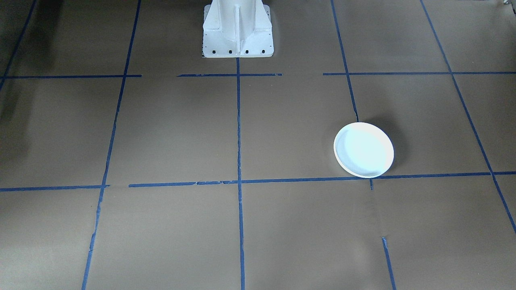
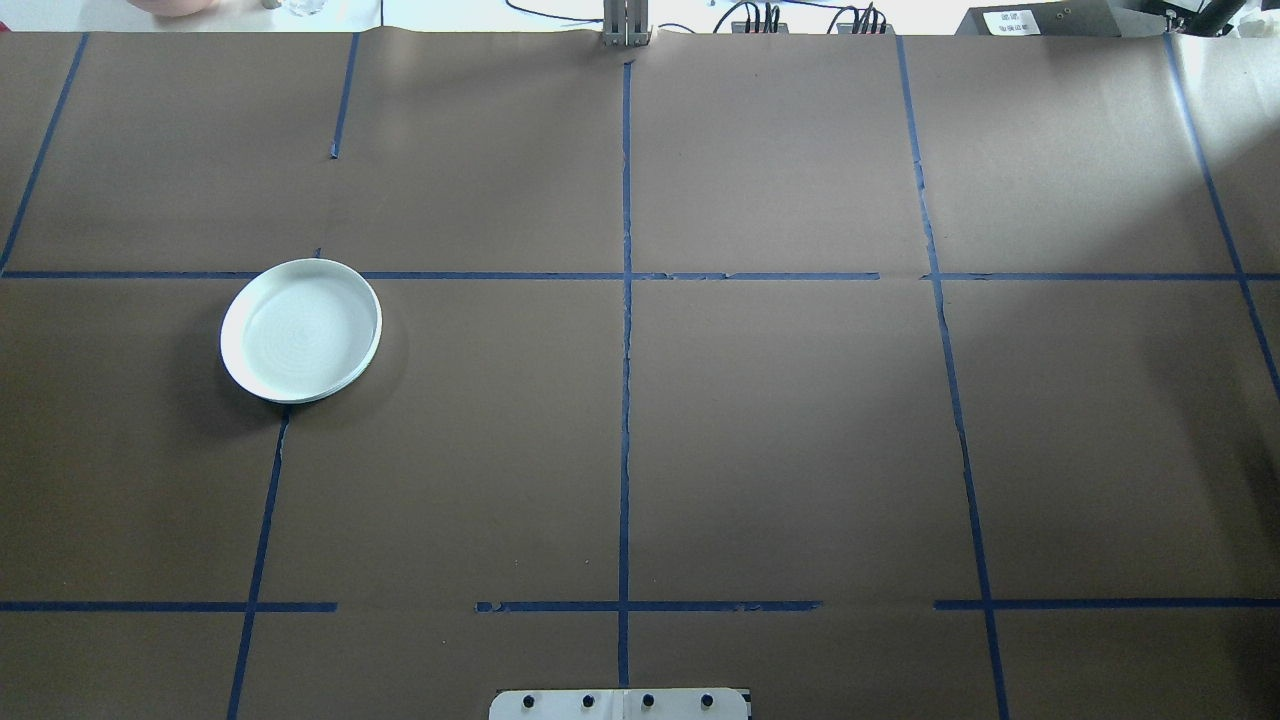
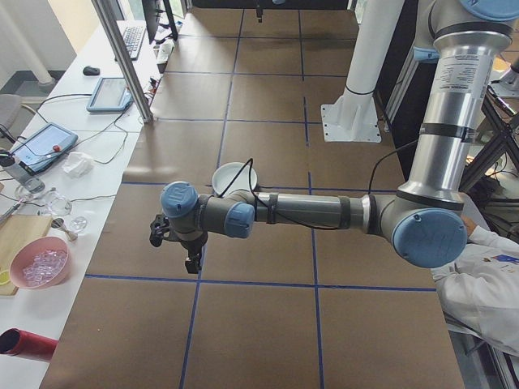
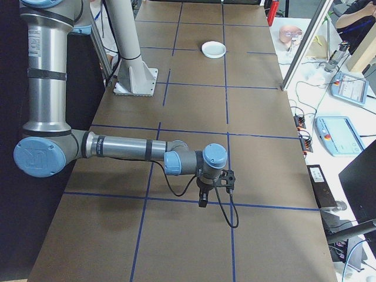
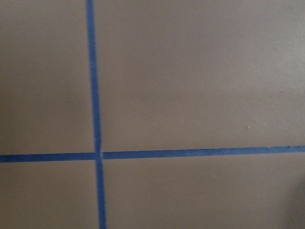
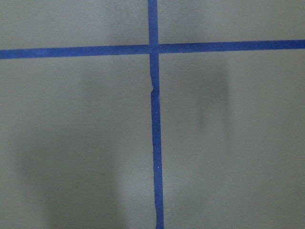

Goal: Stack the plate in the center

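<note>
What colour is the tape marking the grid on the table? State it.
Blue tape on the brown table; it shows best in the overhead exterior view.

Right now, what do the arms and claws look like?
Both arms are silver tubes with light-blue joint caps and grey joint housings. The left arm and right arm each carry a black cable along the forearm to a small black claw: left, right.

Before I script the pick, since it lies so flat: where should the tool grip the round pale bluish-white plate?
Probably the raised rim of the round pale bluish-white plate, one finger inside and one outside, coming from above. It lies flat and upright on the table, so only the rim offers an edge.
</note>
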You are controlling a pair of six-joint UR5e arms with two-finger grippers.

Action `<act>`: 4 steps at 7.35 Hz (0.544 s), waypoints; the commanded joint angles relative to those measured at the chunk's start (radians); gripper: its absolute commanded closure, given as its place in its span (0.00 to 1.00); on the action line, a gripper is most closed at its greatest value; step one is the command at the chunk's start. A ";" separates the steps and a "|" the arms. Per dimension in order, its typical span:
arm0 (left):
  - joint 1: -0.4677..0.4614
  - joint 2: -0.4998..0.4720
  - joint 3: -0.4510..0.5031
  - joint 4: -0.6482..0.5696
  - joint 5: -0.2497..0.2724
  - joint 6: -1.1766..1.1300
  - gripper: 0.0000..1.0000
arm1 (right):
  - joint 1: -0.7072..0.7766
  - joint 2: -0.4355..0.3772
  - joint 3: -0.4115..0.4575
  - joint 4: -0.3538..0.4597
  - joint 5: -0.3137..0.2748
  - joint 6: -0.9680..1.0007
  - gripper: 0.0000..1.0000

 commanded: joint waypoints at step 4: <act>-0.070 -0.002 0.002 0.139 0.030 0.187 0.00 | 0.000 0.000 0.001 0.000 0.000 0.000 0.00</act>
